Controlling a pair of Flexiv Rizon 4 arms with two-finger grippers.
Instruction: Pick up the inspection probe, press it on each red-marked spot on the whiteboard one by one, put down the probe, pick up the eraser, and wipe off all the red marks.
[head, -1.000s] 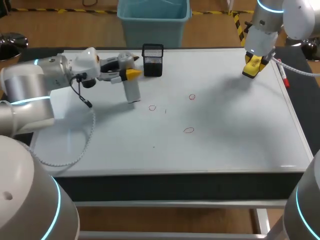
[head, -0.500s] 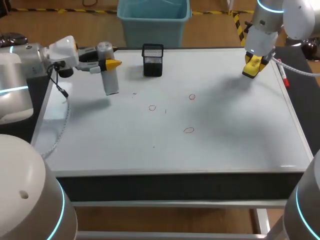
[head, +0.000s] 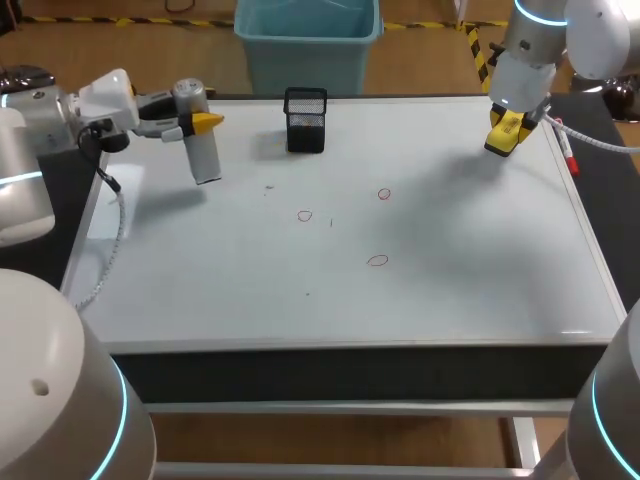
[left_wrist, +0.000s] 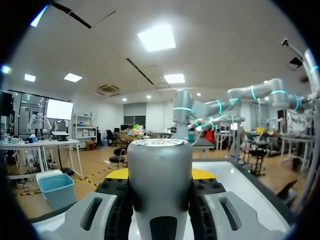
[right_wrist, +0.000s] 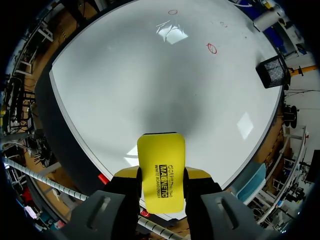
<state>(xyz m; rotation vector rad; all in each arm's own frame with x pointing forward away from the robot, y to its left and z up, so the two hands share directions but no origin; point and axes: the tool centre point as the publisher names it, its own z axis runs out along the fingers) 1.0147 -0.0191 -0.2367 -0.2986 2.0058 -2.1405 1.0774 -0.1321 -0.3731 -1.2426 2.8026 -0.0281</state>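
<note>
Mia: What moved since a second ago?

Tom: The left pincer (head: 200, 124) slid back to the upper left of the frame. It took the probe (head: 203, 152) with it, away from the red marks (head: 305, 214). It was next to the black basket (head: 305, 120) before. Now it is well apart from it. The right pincer (head: 505, 133) stayed in the upper right.

Mia: Is the left one gripping the probe?

Tom: Yes, its two fingers squeeze the probe from both sides. The probe stands nearly upright, close to the left edge of the whiteboard (head: 460, 260).

Mia: And the right one?

Tom: It is clamped on the eraser (right_wrist: 161, 167), near the board's right edge. A red pen (head: 567, 152) lies along that edge, just beside it.

Mia: Is there room to move?

Tom: Lots. The three red marks sit in the middle of the board, with wide bare white all around them. The basket is at the far edge.

Mia: What do the things look like?

Tom: The probe is a smooth grey tube with a flat round top. The eraser is a flat yellow block. The basket is black wire mesh. The board is shiny white, and the worktop (head: 350, 360) under it has a dark front edge.
</note>
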